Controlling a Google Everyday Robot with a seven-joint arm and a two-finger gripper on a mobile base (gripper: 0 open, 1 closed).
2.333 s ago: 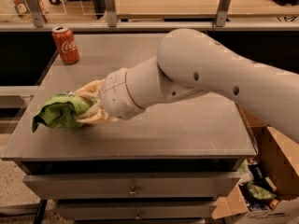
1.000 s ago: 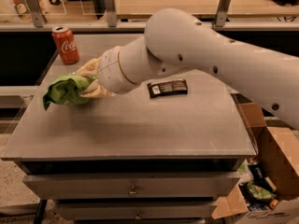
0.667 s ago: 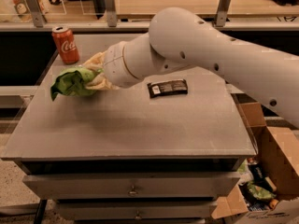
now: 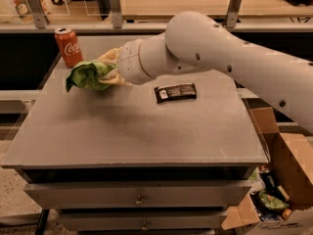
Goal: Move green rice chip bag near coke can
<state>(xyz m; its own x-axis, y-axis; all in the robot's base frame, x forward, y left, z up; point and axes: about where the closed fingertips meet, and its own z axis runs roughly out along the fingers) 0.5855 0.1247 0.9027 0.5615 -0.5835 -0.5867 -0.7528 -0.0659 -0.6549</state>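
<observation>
Camera view. The jaws are clamped on the bag (image 4: 82, 76): one cream finger (image 4: 110, 56) lies over its upper edge and the other under its lower edge, with the crumpled green pouch pinched between them. The gripper (image 4: 104, 70) sits over the far left part of the table (image 4: 137, 131), its tips pointing toward 9 o'clock. The bag sticks out of the gripper toward 9 o'clock, its free end drooping slightly toward 8 o'clock. Whether its lower edge touches the table cannot be told.

The can (image 4: 68, 46) stands upright at 11 o'clock from the bag, near the far left corner of the table. It is near the bag but apart from it, though in the view no bare tabletop shows between the two.

A flat black bar (image 4: 175, 92) lies on the table at 4 o'clock from the gripper, apart from it.

The white arm runs from the gripper toward 2 o'clock to a rounded joint, then slopes toward 4 o'clock and leaves the view at the right edge.

Below the tabletop are two drawers (image 4: 139, 195), one above the other. An open cardboard box (image 4: 293, 155) holding packets stands on the floor at 4 o'clock from the table, just beside its right side.
</observation>
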